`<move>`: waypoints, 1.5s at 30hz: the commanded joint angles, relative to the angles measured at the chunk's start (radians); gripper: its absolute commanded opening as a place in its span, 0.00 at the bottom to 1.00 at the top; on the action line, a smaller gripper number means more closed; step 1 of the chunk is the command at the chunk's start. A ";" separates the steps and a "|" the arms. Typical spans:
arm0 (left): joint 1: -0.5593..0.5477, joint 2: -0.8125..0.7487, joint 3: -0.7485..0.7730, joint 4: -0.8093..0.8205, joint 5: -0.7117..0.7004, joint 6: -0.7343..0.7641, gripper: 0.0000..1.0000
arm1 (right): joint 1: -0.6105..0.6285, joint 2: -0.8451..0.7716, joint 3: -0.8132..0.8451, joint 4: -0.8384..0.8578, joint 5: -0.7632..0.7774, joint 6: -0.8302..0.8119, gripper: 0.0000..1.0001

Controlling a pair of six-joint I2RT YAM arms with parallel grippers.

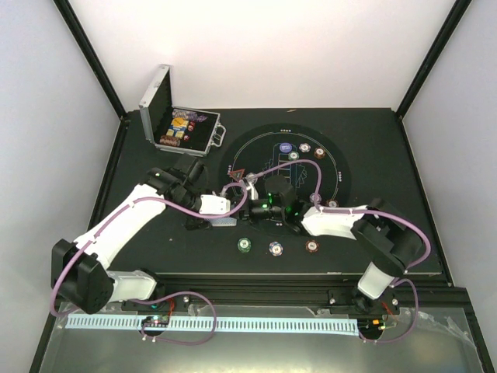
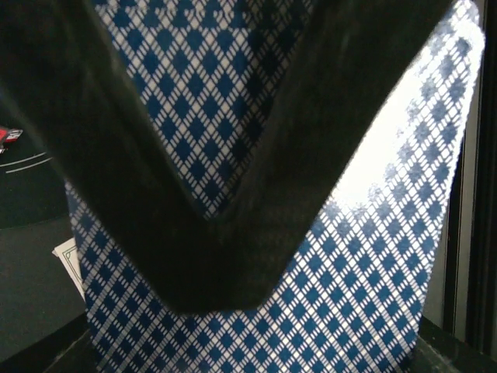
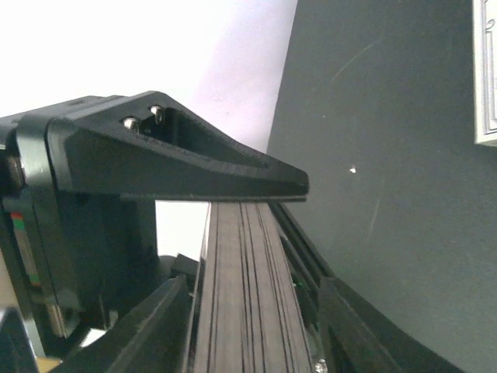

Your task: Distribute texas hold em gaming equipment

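We see L gripper (image 2: 213,256) clenched on the blue-diamond-backed deck of playing cards (image 2: 373,272), held mid-way across the black table (image 1: 388,249). R gripper (image 3: 264,233) straddles the deck's edge; can't tell if it's gripping. Round green chip (image 1: 245,245), blue-white chip (image 1: 275,248) & dark red chip (image 1: 312,246) lie in a row nr the grippers.

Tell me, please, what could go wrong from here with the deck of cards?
1. The left gripper clamps a thick deck of blue diamond-backed playing cards while the right gripper is at its edge; several cards might come away together or spill.
2. Both wrists crowd close above the black table near the red triangular marker, so a bump or a snagged purple cable seems possible.
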 commanded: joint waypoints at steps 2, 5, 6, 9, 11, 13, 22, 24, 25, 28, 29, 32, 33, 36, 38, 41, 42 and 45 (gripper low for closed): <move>-0.013 -0.020 0.033 0.015 -0.009 -0.011 0.02 | 0.024 0.039 0.031 0.113 -0.024 0.056 0.39; -0.013 -0.030 0.024 0.037 -0.025 -0.025 0.02 | 0.024 0.037 0.009 0.134 -0.021 0.072 0.23; -0.013 -0.035 0.019 0.052 -0.031 -0.032 0.04 | 0.024 0.036 0.003 0.138 -0.021 0.074 0.18; -0.013 -0.046 0.010 0.063 -0.031 -0.053 0.75 | 0.025 0.032 -0.015 0.146 -0.020 0.083 0.05; -0.013 -0.060 0.004 0.074 -0.006 -0.071 0.98 | 0.024 0.032 -0.026 0.162 -0.022 0.093 0.01; -0.013 -0.083 -0.015 0.090 0.033 -0.065 0.99 | 0.025 0.036 -0.035 0.194 -0.029 0.110 0.01; -0.016 -0.072 -0.055 0.113 0.135 -0.060 0.99 | 0.038 0.031 0.001 0.185 -0.047 0.112 0.01; -0.016 -0.053 -0.050 0.116 0.113 -0.081 0.99 | 0.043 0.033 0.013 0.170 -0.048 0.106 0.01; -0.016 -0.045 -0.046 0.118 0.105 -0.090 0.99 | 0.047 0.035 0.017 0.167 -0.048 0.105 0.01; -0.016 -0.041 -0.052 0.113 0.116 -0.080 0.98 | 0.053 0.043 0.027 0.166 -0.047 0.107 0.01; -0.016 -0.043 -0.059 0.113 0.125 -0.069 0.97 | 0.054 0.046 0.031 0.166 -0.046 0.108 0.01; -0.020 -0.046 -0.069 0.114 0.128 -0.068 0.94 | 0.057 0.055 0.041 0.164 -0.043 0.110 0.01; -0.019 -0.046 -0.068 0.115 0.126 -0.074 0.91 | 0.057 0.058 0.043 0.163 -0.042 0.109 0.01; -0.019 -0.064 -0.068 0.120 0.135 -0.085 0.86 | 0.057 0.066 0.042 0.152 -0.038 0.107 0.01; -0.018 -0.083 -0.076 0.133 0.142 -0.084 0.84 | 0.058 0.074 0.040 0.151 -0.035 0.107 0.01; -0.019 -0.103 -0.083 0.150 0.143 -0.092 0.78 | 0.059 0.082 0.036 0.150 -0.031 0.110 0.01; -0.019 -0.109 -0.086 0.155 0.141 -0.095 0.76 | 0.059 0.084 0.035 0.152 -0.030 0.110 0.01; -0.019 -0.120 -0.096 0.160 0.144 -0.091 0.70 | 0.059 0.087 0.029 0.163 -0.029 0.114 0.01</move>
